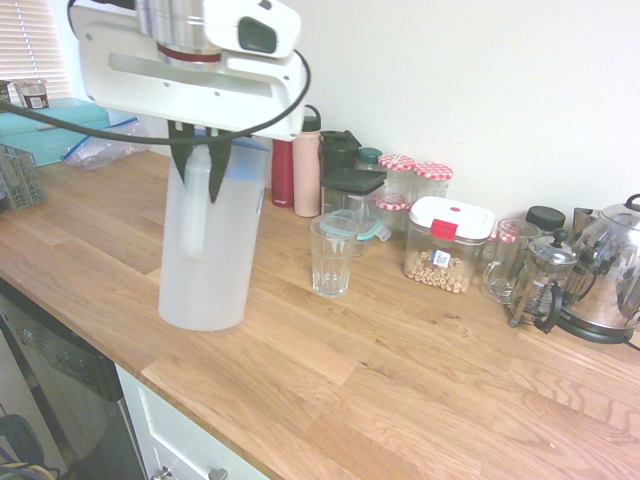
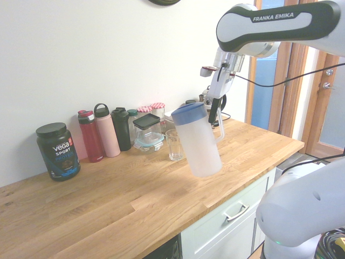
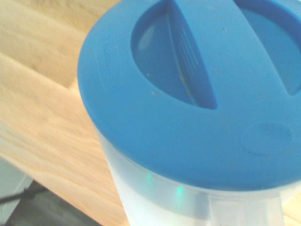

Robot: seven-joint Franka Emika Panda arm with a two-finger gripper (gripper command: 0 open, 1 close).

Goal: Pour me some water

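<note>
- First exterior view is showing the end effector [image 1: 205,165] pointing down, its dark fingers [image 1: 218,172] closing tightly on the handle of the frosted pitcher [image 1: 210,245].
- The pitcher is hanging just under the end effector; in the second exterior view the pitcher [image 2: 198,141] is leaning, lifted clear of the counter [image 2: 135,189].
- The pitcher's blue lid [image 3: 188,94] is filling the wrist view, sitting on the rim; whether water is inside is hard to tell through the cloudy wall.
- The empty glass [image 1: 332,255] is standing upright on the counter, beside the pitcher and apart from it, away from the end effector.
- Behind the glass, a clear box with a black lid [image 1: 352,195] and a pink bottle [image 1: 307,165] are standing near the wall.
</note>
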